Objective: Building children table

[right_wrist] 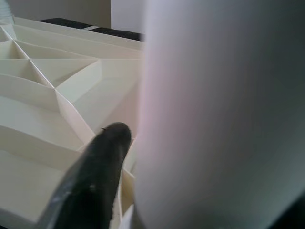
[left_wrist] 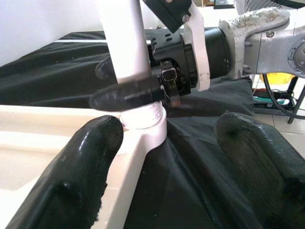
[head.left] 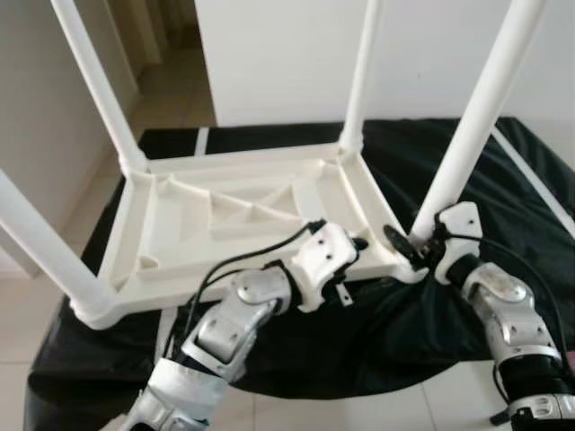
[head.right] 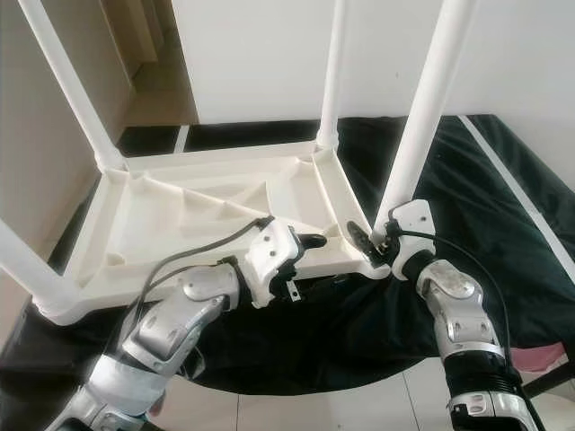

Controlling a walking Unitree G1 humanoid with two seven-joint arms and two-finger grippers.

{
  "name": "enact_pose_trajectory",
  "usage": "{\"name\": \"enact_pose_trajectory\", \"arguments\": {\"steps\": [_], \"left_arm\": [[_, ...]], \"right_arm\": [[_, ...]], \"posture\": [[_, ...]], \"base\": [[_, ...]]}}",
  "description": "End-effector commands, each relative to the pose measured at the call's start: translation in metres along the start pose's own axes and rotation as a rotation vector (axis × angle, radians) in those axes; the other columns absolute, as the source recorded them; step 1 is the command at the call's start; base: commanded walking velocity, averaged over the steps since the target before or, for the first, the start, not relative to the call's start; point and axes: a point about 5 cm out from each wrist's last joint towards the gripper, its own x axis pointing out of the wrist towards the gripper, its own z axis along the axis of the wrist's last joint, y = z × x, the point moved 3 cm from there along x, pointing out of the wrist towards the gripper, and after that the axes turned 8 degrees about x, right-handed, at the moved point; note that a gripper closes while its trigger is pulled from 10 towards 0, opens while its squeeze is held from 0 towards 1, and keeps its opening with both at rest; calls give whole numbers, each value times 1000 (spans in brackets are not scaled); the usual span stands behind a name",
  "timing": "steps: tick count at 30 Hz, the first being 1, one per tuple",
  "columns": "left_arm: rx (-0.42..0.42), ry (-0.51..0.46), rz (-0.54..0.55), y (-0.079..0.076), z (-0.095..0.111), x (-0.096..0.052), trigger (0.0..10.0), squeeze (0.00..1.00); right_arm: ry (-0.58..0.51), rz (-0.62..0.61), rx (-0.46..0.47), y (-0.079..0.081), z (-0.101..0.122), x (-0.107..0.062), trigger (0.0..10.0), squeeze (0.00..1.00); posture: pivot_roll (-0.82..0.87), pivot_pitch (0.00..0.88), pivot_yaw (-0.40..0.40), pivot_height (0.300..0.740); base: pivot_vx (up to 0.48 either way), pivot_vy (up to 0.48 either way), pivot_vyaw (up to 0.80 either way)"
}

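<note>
White table (head.left: 180, 229) lies upturned; right hand (head.left: 415, 247) open around corner leg (head.left: 472, 126).

White plastic table (head.left: 234, 215) upside down on black cloth (head.left: 503, 197), four legs up.

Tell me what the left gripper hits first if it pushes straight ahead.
Probably the near right leg at its socket, where the right gripper is open around it. The left gripper is open and points that way; depth is uncertain.
</note>
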Motion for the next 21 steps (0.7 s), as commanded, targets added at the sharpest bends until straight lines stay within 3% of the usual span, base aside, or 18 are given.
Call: {"name": "enact_pose_trajectory", "arguments": {"steps": [1, 7, 8, 10, 11, 18, 21], "left_arm": [[9, -9, -48, -6, 2, 0, 10000, 0], [10, -6, -45, -5, 1, 0, 10000, 0], [13, -5, -45, -5, 1, 0, 10000, 0], [12, -6, -46, -5, 1, 0, 10000, 0], [14, -6, -47, -5, 1, 0, 10000, 0], [16, -6, -46, -5, 1, 1, 10000, 0], [15, -8, -46, -5, 1, 0, 10000, 0]], "right_arm": [[29, 45, 3, 9, -8, 2, 0, 0], [38, 39, 16, 8, -13, 2, 0, 0], [40, 36, 23, 7, -14, 2, 4902, 0], [45, 29, 33, 7, -16, 2, 4902, 0], [47, 23, 43, 8, -16, 2, 10000, 0], [53, -104, 55, 6, -20, 4, 10000, 0], [50, -169, 112, 11, -22, 5, 10000, 0]], "posture": [[-76, 16, 13, 740], [-79, 16, 17, 740], [-79, 16, 17, 740], [-81, 15, 18, 740], [-83, 15, 18, 740], [-83, 12, 14, 740], [-83, 13, 14, 740]], "base": [[0, 0, 0], [0, 0, 0], [0, 0, 0], [0, 0, 0], [0, 0, 0], [0, 0, 0], [0, 0, 0]]}}
